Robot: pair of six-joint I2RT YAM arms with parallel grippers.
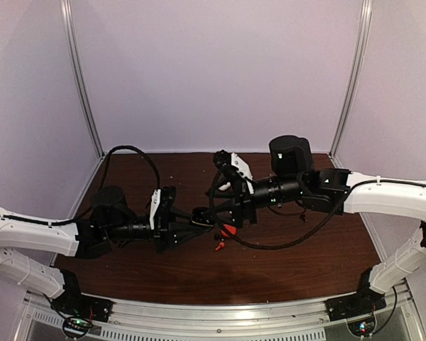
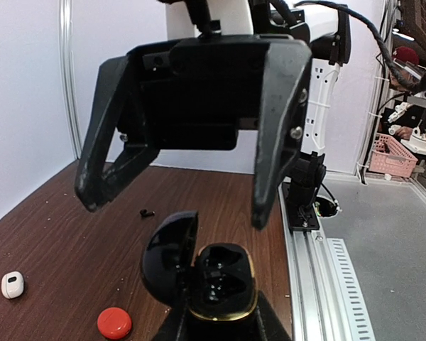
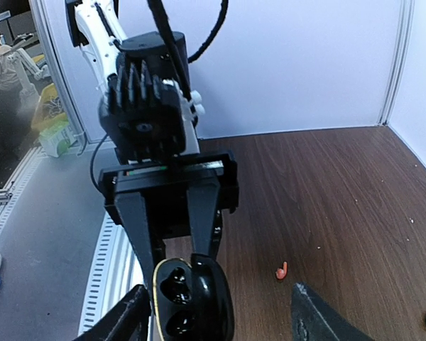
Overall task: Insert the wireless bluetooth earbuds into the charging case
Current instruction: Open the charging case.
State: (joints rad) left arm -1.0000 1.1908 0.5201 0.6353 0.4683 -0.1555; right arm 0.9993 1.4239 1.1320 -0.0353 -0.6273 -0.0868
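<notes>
Brown wooden table [image 1: 305, 256], white walls [image 1: 213, 71]; blurred pink basket [image 2: 392, 155], maybe plastic

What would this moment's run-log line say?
left gripper: shut on open case | right gripper: open, facing case | red earbud: on table

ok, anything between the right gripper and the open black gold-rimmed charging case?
No. In the left wrist view the right gripper stands open and empty, clear of the open black gold-rimmed charging case; only air lies between them.
</notes>
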